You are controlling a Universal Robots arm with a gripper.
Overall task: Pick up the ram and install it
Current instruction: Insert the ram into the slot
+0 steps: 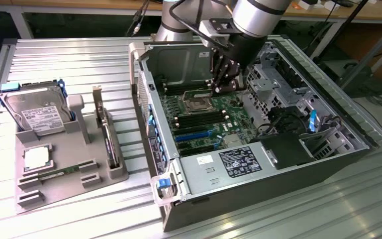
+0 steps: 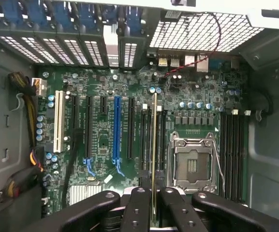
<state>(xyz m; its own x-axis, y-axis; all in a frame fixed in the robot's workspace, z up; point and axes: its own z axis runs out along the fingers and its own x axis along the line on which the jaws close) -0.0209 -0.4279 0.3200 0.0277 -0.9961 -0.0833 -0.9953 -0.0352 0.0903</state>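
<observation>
Open computer case (image 1: 277,189) on a ribbed metal table (image 1: 78,55), with the ram (image 1: 198,92) gripped inside it.
The ram is seen as a long, thin, flat green board, held low in the case above the green motherboard (image 2: 105,87). It is clamped by the gripper (image 1: 222,88), whose matte black fingers (image 2: 137,208), dotted with small holes, are closed narrowly on its two faces. From the wrist view it is presented edge-on as a pale, straight strip, lined up along the black memory slots (image 2: 144,140) just beside the square, metal-framed processor socket (image 2: 192,164). Whether it is seated in a slot cannot be told. A second, similar stick (image 1: 53,173) is laid in the moulded grey tray (image 1: 78,149), near a shiny hard drive (image 1: 38,114).
</observation>
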